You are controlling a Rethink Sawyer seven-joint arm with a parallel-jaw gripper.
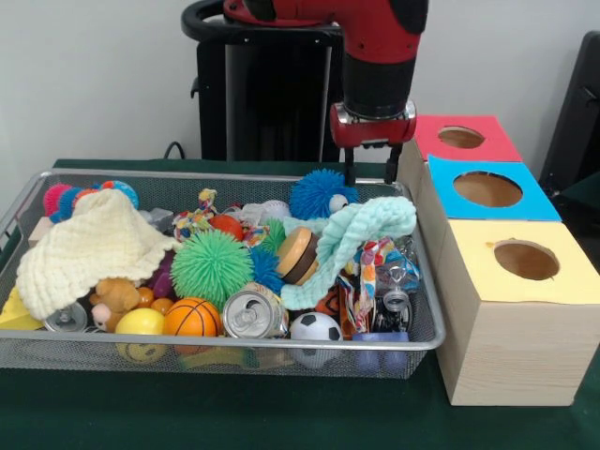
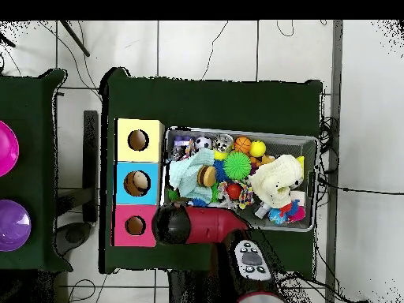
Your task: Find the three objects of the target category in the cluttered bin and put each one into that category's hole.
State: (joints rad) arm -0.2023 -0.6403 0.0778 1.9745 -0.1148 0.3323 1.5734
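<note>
The wire-mesh bin (image 1: 234,343) fills the left and middle of the tabletop in the front view. Toward the left edge, a pale-yellow waffle-knit cloth (image 1: 89,246) is draped thickly over whatever lies under it. A target could be hidden there, and a search that skips it would probably come up short.

Toward the far edge lies a knotted rope toy (image 1: 197,220), speckled and fibrous. It is wedged among a rubbery green spiky ball (image 1: 211,267) and other small toys. A grasp there may catch a ball with it or slip off the knot.

Near the front edge are a smooth aluminium can (image 1: 251,314) and a small basketball (image 1: 192,317). Both are hard and round and likely to roll if nudged.

Right of the middle, a mint knitted cloth (image 1: 361,230) arches over a floppy multicoloured patterned cloth (image 1: 366,277). Pinching there risks lifting the mint one instead, or both together.

The gripper (image 1: 371,169) hangs over the bin's far right corner. Its fingers look apart, with nothing between them.

Along the right edge stand three wooden boxes. The yellow-topped box is closest to the near right corner, and its round hole (image 1: 526,260) is empty. Limp fabric could drape over the hole's rim and not drop in.
</note>
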